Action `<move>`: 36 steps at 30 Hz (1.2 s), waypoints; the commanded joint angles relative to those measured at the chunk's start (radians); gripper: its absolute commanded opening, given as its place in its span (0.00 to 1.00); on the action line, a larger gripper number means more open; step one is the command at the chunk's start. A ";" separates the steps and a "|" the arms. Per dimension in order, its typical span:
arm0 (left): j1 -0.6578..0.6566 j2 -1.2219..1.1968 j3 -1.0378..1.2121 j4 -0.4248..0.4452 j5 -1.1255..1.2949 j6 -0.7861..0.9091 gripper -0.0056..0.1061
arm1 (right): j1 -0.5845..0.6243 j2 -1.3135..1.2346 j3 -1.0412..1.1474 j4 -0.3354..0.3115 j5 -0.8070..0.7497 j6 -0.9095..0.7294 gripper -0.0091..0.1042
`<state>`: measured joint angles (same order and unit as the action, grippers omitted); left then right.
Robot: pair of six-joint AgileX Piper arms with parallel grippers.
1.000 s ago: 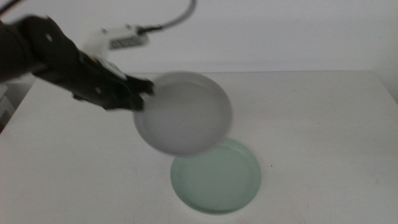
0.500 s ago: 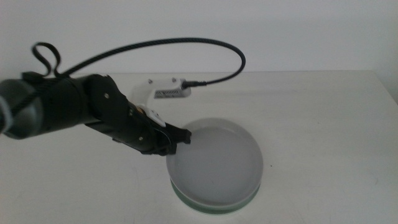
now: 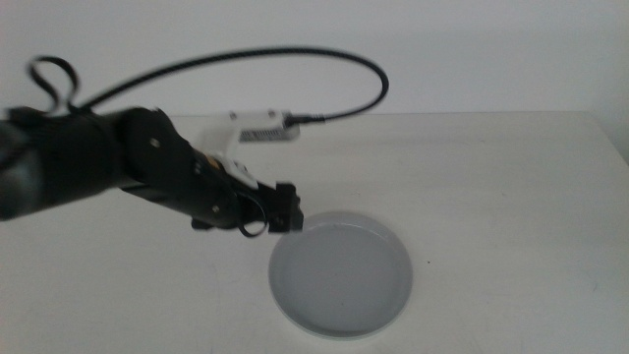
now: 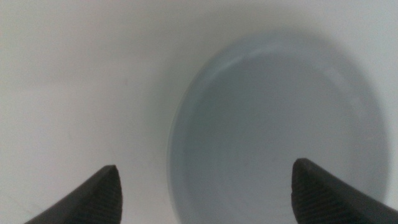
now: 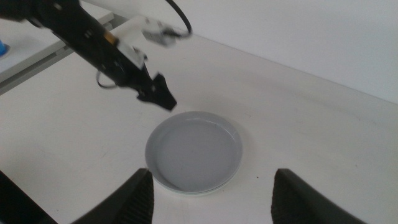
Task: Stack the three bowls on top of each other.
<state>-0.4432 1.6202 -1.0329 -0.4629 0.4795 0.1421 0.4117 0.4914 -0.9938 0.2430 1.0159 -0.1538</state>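
Note:
The grey bowl (image 3: 339,283) lies flat on the white table, a little in front of the middle. It also shows in the left wrist view (image 4: 280,124) and the right wrist view (image 5: 194,152). The mint green bowl is hidden under it. The white bowl is out of view. My left gripper (image 3: 285,211) is open and empty, just off the grey bowl's far-left rim, with its jaws wide apart (image 4: 205,199). It also shows in the right wrist view (image 5: 158,96). My right gripper (image 5: 211,199) is open and empty, held back above the table, out of the middle view.
The left arm's white camera block (image 3: 257,128) and its looping black cable (image 3: 295,54) rise behind the bowl. The table's far edge meets a white wall. A table edge and a small blue thing (image 5: 2,46) show far off in the right wrist view.
The left gripper carried the grey bowl down and right onto the mint green bowl, then let go and drew back slightly. The green bowl is now covered.

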 commanded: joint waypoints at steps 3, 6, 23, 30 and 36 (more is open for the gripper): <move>0.037 -0.163 -0.026 0.025 -0.093 -0.002 0.98 | 0.000 0.010 -0.021 0.008 -0.066 -0.004 0.52; 0.090 -0.234 -0.026 0.026 -0.121 0.000 0.98 | 0.000 0.010 -0.021 0.008 -0.066 -0.004 0.52; 0.314 -0.351 -0.237 0.143 0.215 0.084 0.98 | 0.000 0.010 -0.021 0.008 -0.066 -0.004 0.52; 0.314 -0.420 -0.227 0.148 0.236 0.084 0.98 | 0.000 0.010 -0.021 0.003 -0.066 -0.004 0.52; 0.314 -0.502 -0.178 0.165 0.236 0.084 0.98 | 0.000 0.046 -0.022 -0.058 -0.155 0.090 0.51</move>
<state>-0.1311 1.1616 -1.1926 -0.2861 0.7661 0.2263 0.4117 0.5070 -0.9938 0.2139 0.9595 -0.1012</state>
